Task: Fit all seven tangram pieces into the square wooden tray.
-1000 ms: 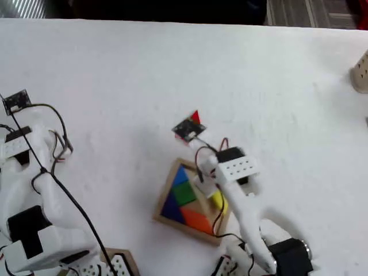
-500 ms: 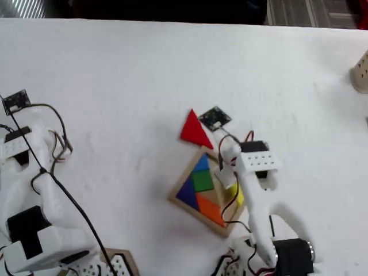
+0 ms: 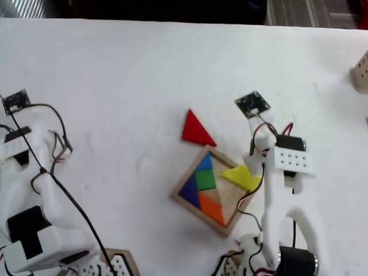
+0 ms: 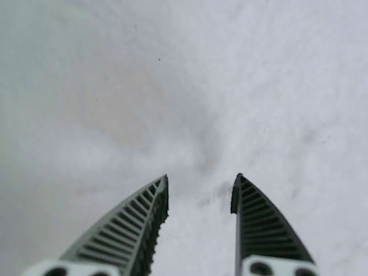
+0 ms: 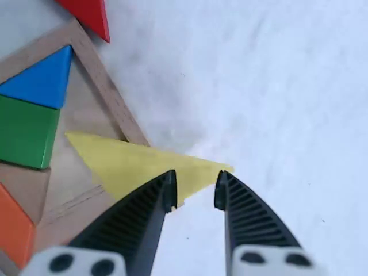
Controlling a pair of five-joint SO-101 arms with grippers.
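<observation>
- Two tools are at work. The right tool [image 5: 195, 187] is clamped on one corner of the yellow triangle [image 5: 138, 164], its ribbed fingers [image 5: 144, 218] set narrowly either side of that corner. The left tool [image 4: 201, 184] hangs with its fingers spread apart over the bare white surface [image 4: 172, 86], gripping nothing
- The one yellow triangle lies across the rim of the single square wooden tray [image 5: 106, 86], its far point over the tray floor and its held corner out over the surface
- Four pieces can be counted inside the tray: one light-blue triangle [image 3: 203, 163], one green square [image 3: 205, 179] touching it, one dark-blue triangle [image 3: 188, 193] and one orange piece [image 3: 211, 210]. Part of the tray floor shows as bare wood
- One red triangle [image 3: 196, 130] lies flat on the surface just beside the tray's far corner, apart from both tools
- Six pieces are in sight: four seated, one straddling the rim, one outside
- Of the two arms, the right arm [image 3: 282, 201] rises from its base at the near edge and stretches away just beside the tray's right side. The left arm [image 3: 49, 244] sits folded at the surface's left edge, well apart from the tray
</observation>
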